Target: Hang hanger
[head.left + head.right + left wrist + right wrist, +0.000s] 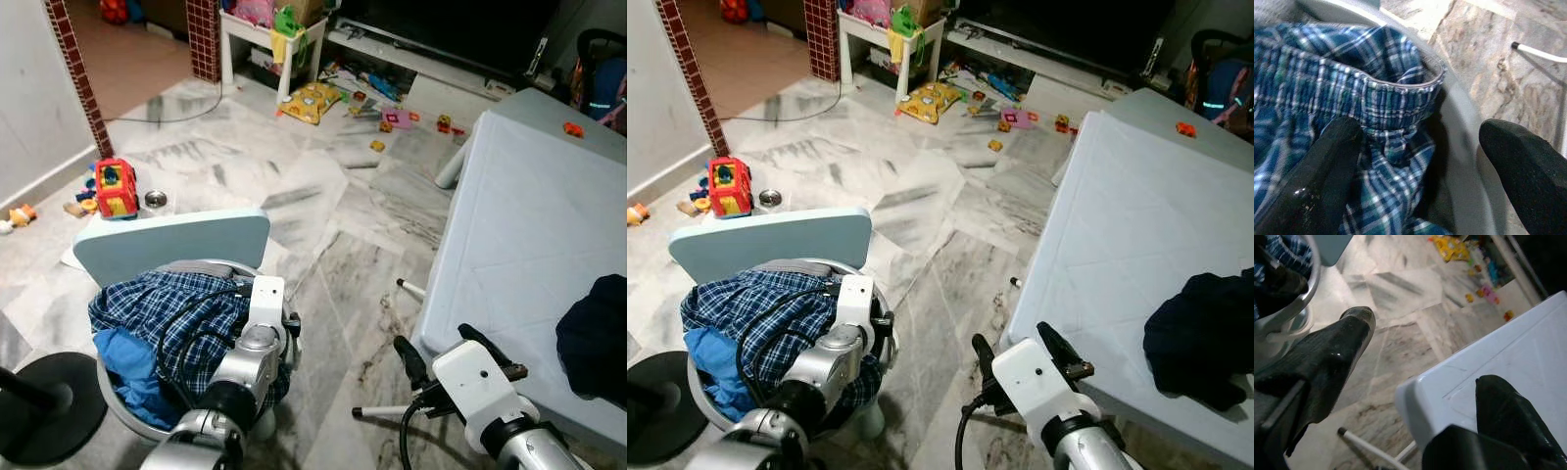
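A blue plaid garment (167,304) lies heaped in a round white basket (1459,122) at my lower left, over a plain blue cloth (122,357). My left gripper (1420,147) hangs open just above the plaid cloth by the basket's rim, one finger (1327,166) touching the fabric. My right gripper (433,340) is open at the near corner of the white table (529,225), and that corner (1420,396) lies between its fingers. A dark navy garment (593,333) sits bunched on the table's near right.
A pale blue panel (171,245) stands behind the basket. A black round base (49,406) is at far left. Thin white rods (377,411) lie on the marble floor under the table corner. Toys (115,186) are scattered near the wall and by the far shelf (269,39).
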{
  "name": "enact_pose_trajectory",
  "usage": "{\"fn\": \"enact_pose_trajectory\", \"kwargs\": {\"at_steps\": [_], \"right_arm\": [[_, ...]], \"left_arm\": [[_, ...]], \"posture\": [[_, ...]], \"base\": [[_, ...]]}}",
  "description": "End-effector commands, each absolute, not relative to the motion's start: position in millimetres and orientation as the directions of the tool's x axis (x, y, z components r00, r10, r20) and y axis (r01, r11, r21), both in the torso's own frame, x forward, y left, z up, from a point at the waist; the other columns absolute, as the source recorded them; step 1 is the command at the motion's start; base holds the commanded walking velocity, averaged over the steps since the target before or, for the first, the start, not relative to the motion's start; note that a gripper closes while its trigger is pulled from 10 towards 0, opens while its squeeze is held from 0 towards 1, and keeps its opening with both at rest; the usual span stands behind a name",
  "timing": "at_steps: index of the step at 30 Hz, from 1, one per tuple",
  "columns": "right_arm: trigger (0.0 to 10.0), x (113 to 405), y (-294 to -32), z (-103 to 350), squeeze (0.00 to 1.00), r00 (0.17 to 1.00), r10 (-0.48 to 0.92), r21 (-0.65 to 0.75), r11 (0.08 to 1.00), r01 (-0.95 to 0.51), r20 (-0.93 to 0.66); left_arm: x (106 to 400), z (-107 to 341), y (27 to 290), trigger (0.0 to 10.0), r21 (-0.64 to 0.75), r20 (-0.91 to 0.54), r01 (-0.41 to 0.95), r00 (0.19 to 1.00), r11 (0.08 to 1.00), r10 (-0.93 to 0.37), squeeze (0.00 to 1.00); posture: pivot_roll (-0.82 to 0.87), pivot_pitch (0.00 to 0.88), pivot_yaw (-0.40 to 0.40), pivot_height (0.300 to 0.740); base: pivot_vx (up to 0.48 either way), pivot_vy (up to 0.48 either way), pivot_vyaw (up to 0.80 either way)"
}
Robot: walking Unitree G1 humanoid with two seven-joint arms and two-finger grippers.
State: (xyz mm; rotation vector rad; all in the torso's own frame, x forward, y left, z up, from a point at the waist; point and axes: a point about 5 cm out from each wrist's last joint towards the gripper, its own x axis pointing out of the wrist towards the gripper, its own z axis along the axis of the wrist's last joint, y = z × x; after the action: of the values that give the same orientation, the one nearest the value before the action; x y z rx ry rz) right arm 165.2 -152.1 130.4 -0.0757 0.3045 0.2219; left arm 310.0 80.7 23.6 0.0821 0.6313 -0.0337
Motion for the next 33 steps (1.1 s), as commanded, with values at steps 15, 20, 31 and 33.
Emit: {"fn": "enact_pose_trajectory", "kwargs": {"at_steps": [15, 20, 31, 33], "right_arm": [[10.0, 165.9, -153.1, 132.7, 0.0, 0.932, 0.199, -0.04, 0.974, -0.221, -0.304], [10.0, 168.9, -157.7, 133.2, 0.0, 0.936, 0.186, -0.053, 0.976, -0.211, -0.298], [10.0, 179.0, -161.4, 134.7, 0.0, 0.944, 0.178, -0.074, 0.976, -0.206, -0.278], [10.0, 180.5, -159.6, 135.1, 0.0, 0.944, 0.184, -0.073, 0.975, -0.211, -0.274]], "left_arm": [[311.5, 45.7, 79.2, 10.0, 0.232, -0.492, 0.086, 0.87, 0.969, 0.04, 0.0], [312.2, 54.7, 67.3, 10.0, 0.234, -0.461, 0.124, 0.888, 0.964, -0.003, 0.0], [288.6, 44.9, 71.3, 10.0, 0.198, -0.525, 0.169, 0.85, 0.966, -0.041, 0.0], [291.9, 42.0, 78.9, 10.0, 0.202, -0.535, 0.117, 0.845, 0.972, 0.01, 0.0]], "posture": [[-0.05, 0.173, -0.168, 0.74], [-0.05, 0.168, -0.162, 0.74], [-0.03, 0.16, -0.16, 0.74], [-0.04, 0.158, -0.162, 0.74]], "base": [[0.0, 0.0, 0.0], [0.0, 0.0, 0.0], [0.0, 0.0, 0.0], [0.0, 0.0, 0.0]]}}
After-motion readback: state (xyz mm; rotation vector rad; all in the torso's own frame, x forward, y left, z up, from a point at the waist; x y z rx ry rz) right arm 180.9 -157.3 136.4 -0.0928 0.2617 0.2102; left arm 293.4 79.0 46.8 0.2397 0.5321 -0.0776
